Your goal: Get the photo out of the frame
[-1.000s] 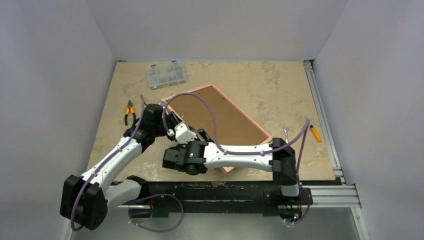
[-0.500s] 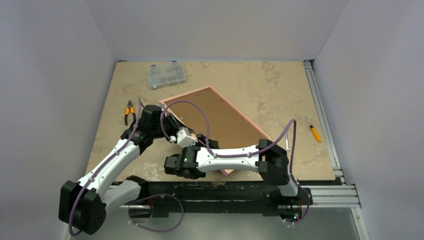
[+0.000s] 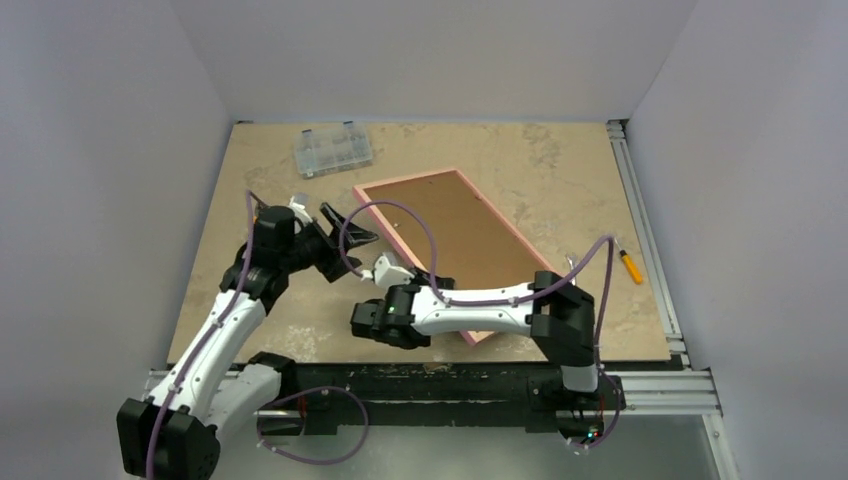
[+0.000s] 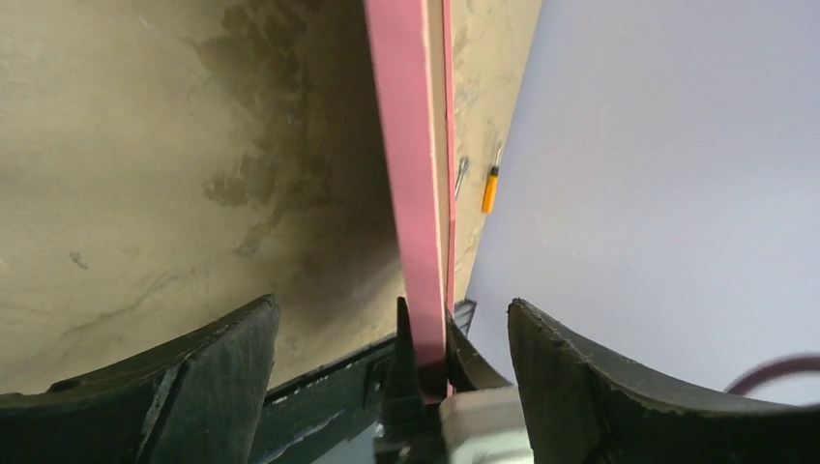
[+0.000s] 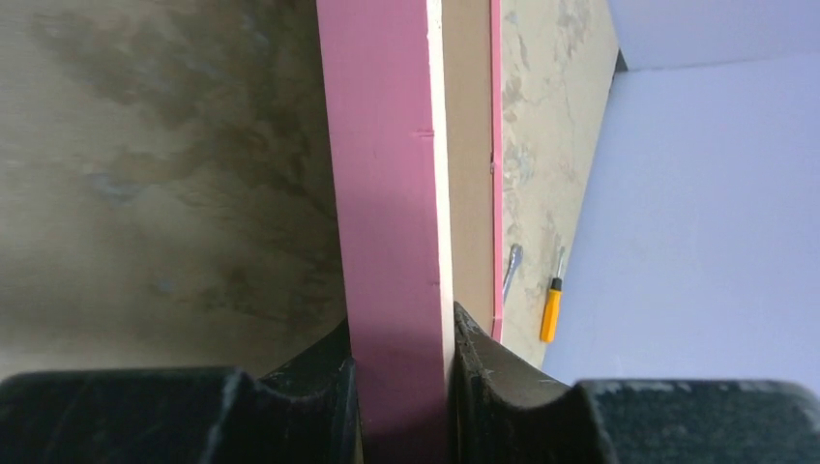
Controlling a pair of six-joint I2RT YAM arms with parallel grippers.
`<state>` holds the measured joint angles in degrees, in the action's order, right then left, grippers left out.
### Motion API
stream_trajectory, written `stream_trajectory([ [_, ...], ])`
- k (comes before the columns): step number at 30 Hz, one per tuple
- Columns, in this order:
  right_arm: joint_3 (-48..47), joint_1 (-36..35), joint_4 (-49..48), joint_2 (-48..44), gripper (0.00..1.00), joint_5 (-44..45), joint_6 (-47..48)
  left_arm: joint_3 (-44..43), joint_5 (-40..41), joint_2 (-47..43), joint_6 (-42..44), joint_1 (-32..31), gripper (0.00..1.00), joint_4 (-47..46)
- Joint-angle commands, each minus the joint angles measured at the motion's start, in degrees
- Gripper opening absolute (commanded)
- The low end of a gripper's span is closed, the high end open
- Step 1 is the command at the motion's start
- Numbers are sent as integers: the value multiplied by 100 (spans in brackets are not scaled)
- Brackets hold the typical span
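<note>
Since a second ago the frame [image 3: 408,180] has swung and slid to the right across the table [image 3: 560,170]. The left gripper [image 3: 347,224], which was then down at the frame's left corner, has risen. It now hovers clear of the frame with its fingers spread wide, and a strip of bare tabletop lies between it and that corner. The right gripper [image 5: 401,333] has stayed on the frame's long near-left side — its two fingers pinch the pink edge between them, partway along. The frame lies slantwise with its back upward and its brown board [image 3: 455,225] facing the ceiling; the photo does not show from any view. The gripped side is raised off the table. The frame's near corner sits close to the table's near edge, where the right forearm crosses above it, and its far corner stops well short of the back wall. A clear box [image 3: 333,150] stands near the frame's far-left corner, apart from it. A screwdriver [image 3: 631,266] lies by the table's right edge, apart from the frame's right corner. Bare tabletop shows on the frame's far right — between it, the back wall and the side rail [image 3: 645,230].
</note>
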<state>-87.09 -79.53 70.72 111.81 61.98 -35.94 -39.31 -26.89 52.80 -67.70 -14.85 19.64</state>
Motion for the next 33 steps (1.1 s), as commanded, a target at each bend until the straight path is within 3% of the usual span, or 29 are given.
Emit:
stream_trajectory([
  [1,465,382,-1173,-1180,0,-333,148,-574,-58,-352,887,437,86,468],
  [7,970,1441,-2604,-2368,0,-2030,1516,-1146,685,-677,1656,483,86,1244],
  [15,83,3054,-3074,-2713,0,-3781,2021,-1009,744,-769,1929,483,85,1238],
  [22,-1067,4025,-3143,-2172,0,-5055,1370,-794,484,-649,1912,483,84,1020],
  [29,-2620,4252,-2702,-1280,0,-5266,869,-754,371,-560,1912,483,84,869],
  [33,-2868,4718,-2748,-1093,0,-5532,525,-741,328,-530,1946,475,84,855],
])
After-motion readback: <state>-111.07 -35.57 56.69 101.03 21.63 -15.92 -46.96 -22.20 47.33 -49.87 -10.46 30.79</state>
